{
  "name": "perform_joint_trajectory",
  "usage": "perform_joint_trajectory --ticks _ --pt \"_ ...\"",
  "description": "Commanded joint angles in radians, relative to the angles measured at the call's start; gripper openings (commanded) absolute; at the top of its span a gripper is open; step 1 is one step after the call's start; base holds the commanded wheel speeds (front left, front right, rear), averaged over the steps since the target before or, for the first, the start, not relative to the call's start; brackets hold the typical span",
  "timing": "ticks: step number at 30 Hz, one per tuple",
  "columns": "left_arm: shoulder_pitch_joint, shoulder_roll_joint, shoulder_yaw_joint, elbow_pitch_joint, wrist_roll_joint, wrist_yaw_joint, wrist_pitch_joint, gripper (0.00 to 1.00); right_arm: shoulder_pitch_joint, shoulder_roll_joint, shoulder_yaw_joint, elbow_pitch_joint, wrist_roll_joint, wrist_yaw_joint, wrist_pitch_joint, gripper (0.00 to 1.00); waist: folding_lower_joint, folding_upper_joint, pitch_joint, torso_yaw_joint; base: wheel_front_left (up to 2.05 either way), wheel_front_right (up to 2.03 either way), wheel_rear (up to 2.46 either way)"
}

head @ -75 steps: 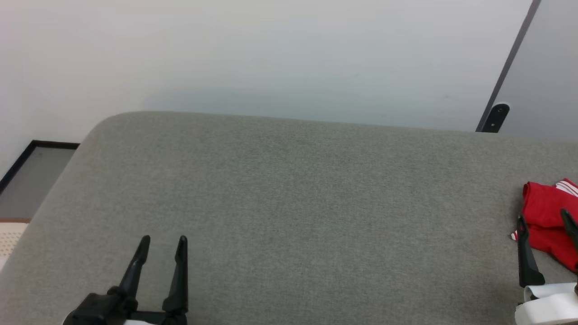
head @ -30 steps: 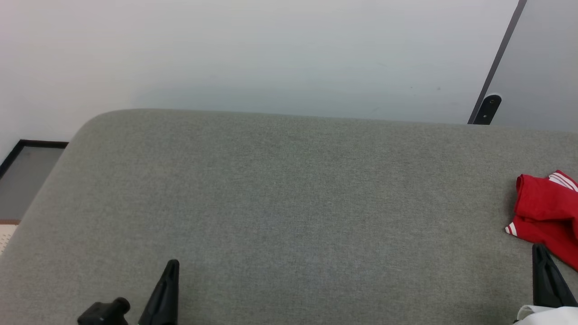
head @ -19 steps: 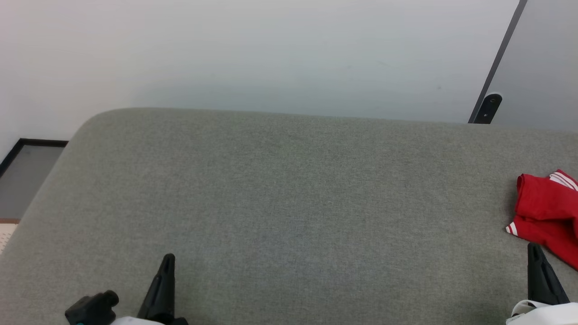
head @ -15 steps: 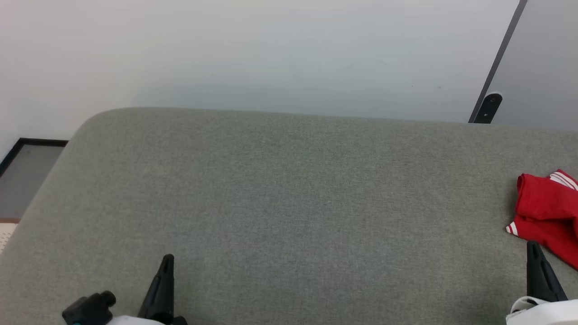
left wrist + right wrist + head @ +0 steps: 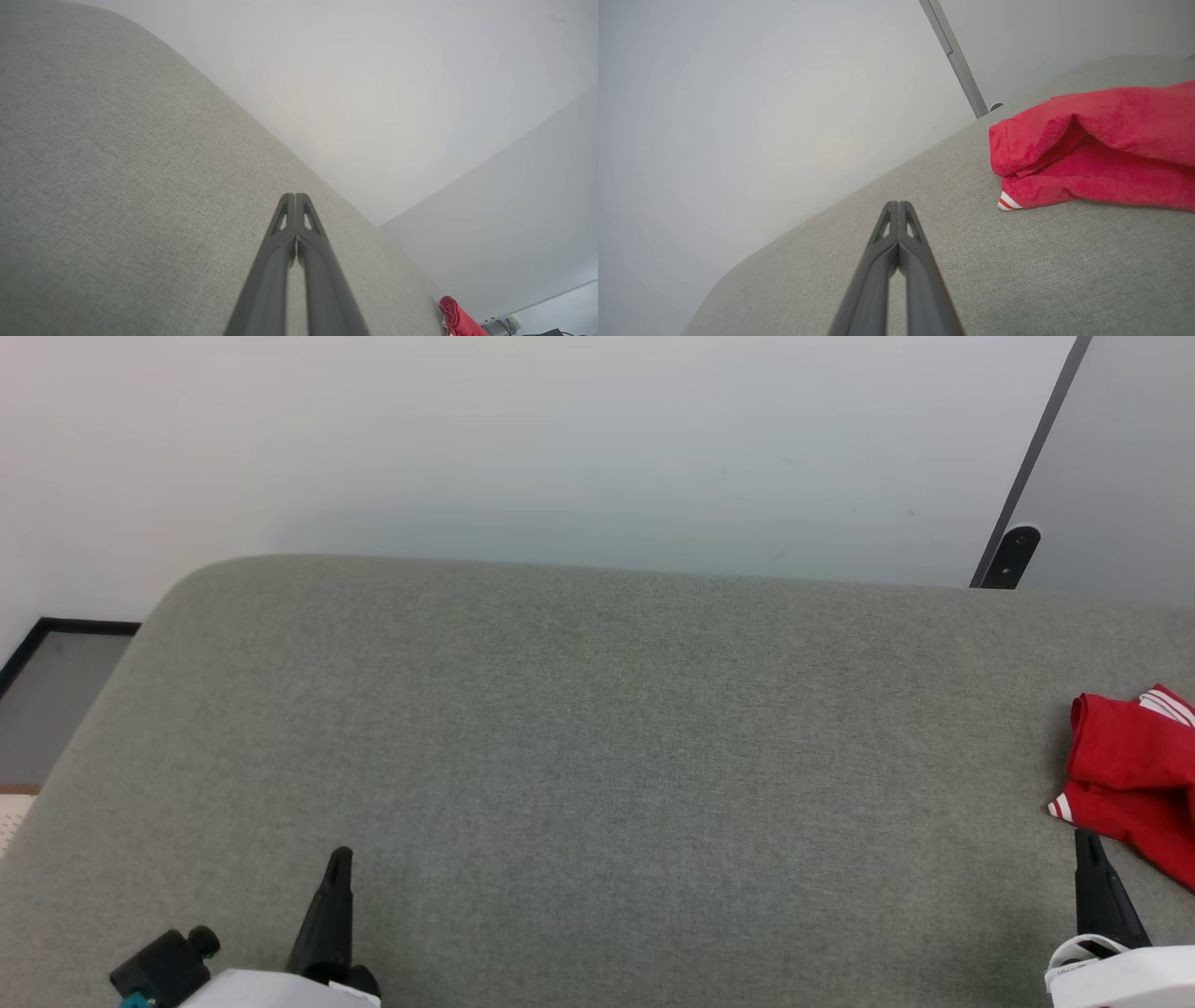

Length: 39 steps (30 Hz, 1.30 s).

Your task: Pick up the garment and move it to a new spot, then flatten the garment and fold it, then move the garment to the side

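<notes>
Nearest the robot, at the bottom edge of the head view, the left gripper [image 5: 338, 861] rises at the lower left with its two dark fingers pressed together into one blade, holding nothing; its wrist view shows the same fingers [image 5: 295, 198] meeting at the tip above the cloth. At the lower right the right gripper [image 5: 1084, 842] is likewise pinched flat on itself and empty, and its wrist view shows the tips [image 5: 899, 205] closed above the grey surface. Both hang over a wide grey fabric-covered surface [image 5: 597, 737] with a rounded far-left corner. Just beyond the right gripper and a little to its right, apart from it, the garment [image 5: 1125, 775] lies bunched at the right edge of that surface, cut off by the frame; what shows is red cloth in soft folds [image 5: 1101, 154] with a red-and-white striped hem, and no writing can be read on it. Behind the surface stands a pale wall [image 5: 560, 448], crossed at the far right by a dark slanted strip [image 5: 1041, 448].
</notes>
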State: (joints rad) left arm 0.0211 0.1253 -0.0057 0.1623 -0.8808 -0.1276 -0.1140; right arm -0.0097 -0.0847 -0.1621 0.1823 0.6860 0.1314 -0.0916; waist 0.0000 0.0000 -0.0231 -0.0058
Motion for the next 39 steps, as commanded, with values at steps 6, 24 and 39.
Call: perform_joint_trajectory --ticks 6,24,39 --pt "-0.033 -0.003 0.013 0.0 -0.097 -0.003 0.022 0.0 -0.034 0.001 0.005 -0.002 0.117 0.0 0.024 0.0 0.0 0.0 0.002 0.0 0.0 0.0 0.0" --pt "-0.063 -0.017 0.035 0.023 -0.293 -0.003 0.075 0.0 -0.057 0.011 0.018 0.017 0.356 -0.001 0.079 0.0 0.0 0.0 0.008 0.002 0.0 0.0 0.0" --pt "-0.083 -0.027 0.051 0.04 -0.422 -0.004 0.113 0.0 -0.069 0.018 0.026 0.03 0.515 -0.001 0.115 0.0 0.0 0.0 0.012 0.003 0.0 0.0 0.0"
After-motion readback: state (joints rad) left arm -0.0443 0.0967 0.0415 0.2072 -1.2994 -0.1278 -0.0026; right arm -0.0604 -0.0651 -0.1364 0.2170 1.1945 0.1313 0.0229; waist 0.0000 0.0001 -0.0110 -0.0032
